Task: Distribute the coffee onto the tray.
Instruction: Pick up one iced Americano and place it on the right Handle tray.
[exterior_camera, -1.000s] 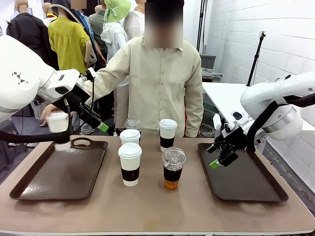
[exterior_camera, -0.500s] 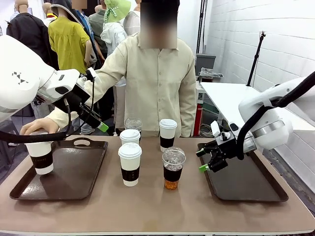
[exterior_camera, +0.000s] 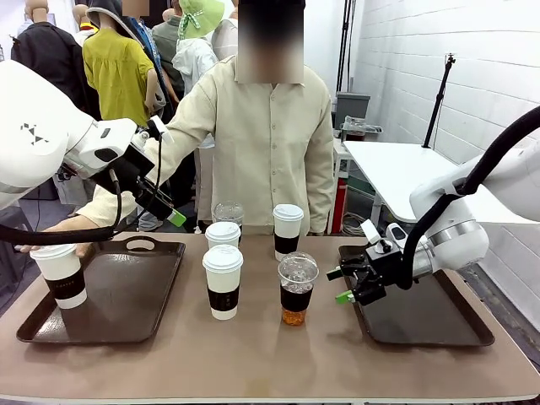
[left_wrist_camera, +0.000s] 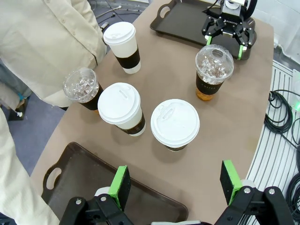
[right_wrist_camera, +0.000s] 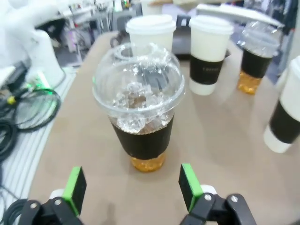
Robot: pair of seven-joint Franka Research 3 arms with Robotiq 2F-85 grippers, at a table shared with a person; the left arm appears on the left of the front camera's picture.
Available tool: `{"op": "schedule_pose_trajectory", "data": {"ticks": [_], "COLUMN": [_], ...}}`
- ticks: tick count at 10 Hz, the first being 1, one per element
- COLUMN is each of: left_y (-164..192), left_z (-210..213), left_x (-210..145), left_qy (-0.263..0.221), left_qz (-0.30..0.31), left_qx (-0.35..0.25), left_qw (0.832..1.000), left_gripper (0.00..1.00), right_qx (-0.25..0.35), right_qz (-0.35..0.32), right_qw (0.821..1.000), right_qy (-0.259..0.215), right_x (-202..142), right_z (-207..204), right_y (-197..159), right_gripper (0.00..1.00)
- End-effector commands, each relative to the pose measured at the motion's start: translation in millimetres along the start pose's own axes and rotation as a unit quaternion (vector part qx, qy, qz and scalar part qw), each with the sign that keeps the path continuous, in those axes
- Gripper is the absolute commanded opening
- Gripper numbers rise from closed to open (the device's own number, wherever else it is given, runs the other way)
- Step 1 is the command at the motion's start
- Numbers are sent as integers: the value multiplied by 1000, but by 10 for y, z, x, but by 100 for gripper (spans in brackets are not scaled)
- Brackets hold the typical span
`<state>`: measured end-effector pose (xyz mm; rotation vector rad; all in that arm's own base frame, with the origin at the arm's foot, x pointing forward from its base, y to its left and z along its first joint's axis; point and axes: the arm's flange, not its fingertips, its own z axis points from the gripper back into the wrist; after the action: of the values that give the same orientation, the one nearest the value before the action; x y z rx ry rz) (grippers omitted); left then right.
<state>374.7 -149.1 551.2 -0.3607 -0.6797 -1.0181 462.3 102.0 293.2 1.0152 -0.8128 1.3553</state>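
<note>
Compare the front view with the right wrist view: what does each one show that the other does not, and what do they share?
Front view, not the right wrist view: the right tray, and the white right arm that carries the right gripper at that tray's left edge. Right wrist view, not the front view: cables on the floor beside the table. Both: the near dome-lidded cup with amber liquid, straight ahead of the open right gripper, and three paper cups beyond it.
</note>
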Motion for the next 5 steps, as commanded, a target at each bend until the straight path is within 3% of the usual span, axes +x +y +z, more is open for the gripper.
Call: {"op": "schedule_pose_trajectory", "data": {"ticks": [1, 5], "left_y": [21, 21], "left_z": [1, 1], "left_x": [-7, -7], "left_qy": [0, 0], "left_qz": [-2, -2], "left_qx": [-4, -4], "left_qw": [1000, 1000], "left_gripper": [100, 100], "right_qx": [-19, -24], "right_qz": [17, 40], "right_qw": [999, 998], "right_qy": [-34, -47], "right_x": [-50, -144], "right_z": [-70, -243], "right_y": [-96, -204], "right_gripper": [100, 100]}}
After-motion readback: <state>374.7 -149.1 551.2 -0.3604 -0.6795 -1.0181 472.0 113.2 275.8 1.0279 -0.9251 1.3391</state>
